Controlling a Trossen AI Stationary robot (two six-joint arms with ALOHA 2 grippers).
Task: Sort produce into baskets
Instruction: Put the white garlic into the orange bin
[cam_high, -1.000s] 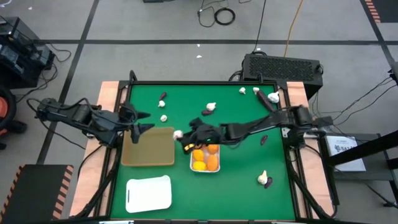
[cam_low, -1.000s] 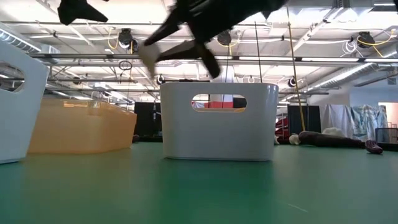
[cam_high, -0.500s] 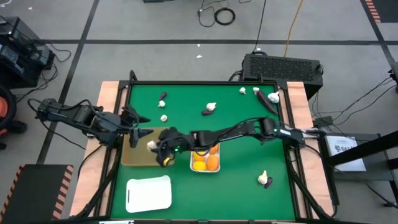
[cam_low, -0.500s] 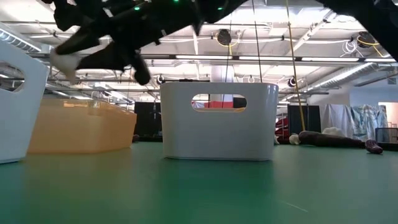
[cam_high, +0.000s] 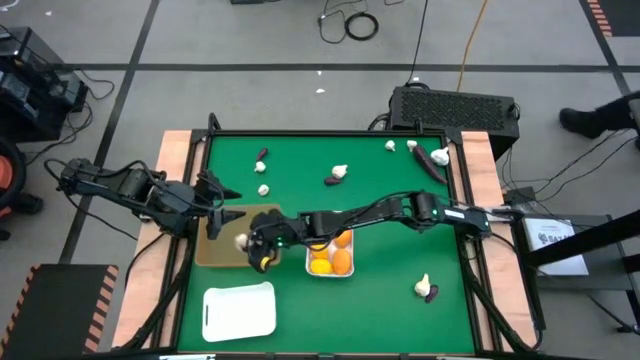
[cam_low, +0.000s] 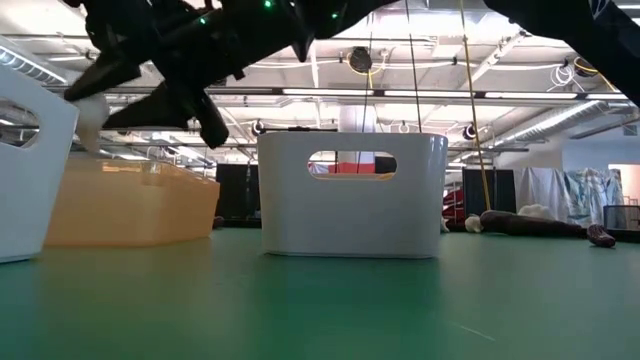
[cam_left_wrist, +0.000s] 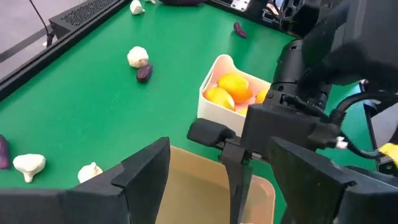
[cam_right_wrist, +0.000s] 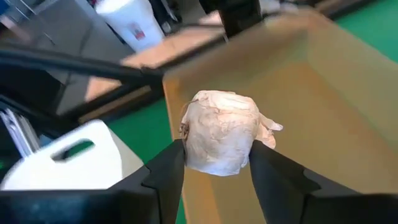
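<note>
On the table: green top (cam_high: 380, 290) with three baskets, loose produce, and two dark arms.
Right arm: it reaches from the right side across the middle of the table.
Left arm: it comes in from the left edge and stops just beside the tan basket.
Tan basket (cam_high: 225, 255): square and shallow, at the left part of the table. The right wrist view looks down into it (cam_right_wrist: 323, 106).
White basket, near one (cam_high: 238, 312): it sits by the front edge, near the tan basket.
White basket, middle one (cam_high: 330, 270): it sits just right of the tan basket. Orange fruits (cam_high: 330, 262) lie inside it. The left wrist view shows them too (cam_left_wrist: 233, 90).
Right gripper (cam_high: 245, 240): it hangs over the tan basket. In the low view it is up above the tan basket's rim (cam_low: 90, 105).
Right jaws: a garlic bulb (cam_right_wrist: 221, 130) sits between the two fingers, and both fingers (cam_right_wrist: 168, 171) touch its sides.
Garlic bulb, where: up in the air over the tan basket, not down in it.
Left gripper (cam_high: 222, 200): it waits at the far left corner of the tan basket, holding nothing.
Left jaws: wide apart.
Loose garlic (cam_high: 340, 172): white bulbs lie near the back of the table, and one more (cam_high: 422, 284) near the right front.
Purple bits (cam_high: 422, 224): small dark pieces lie here and there. One long one (cam_high: 430, 168) is by the back right corner.
</note>
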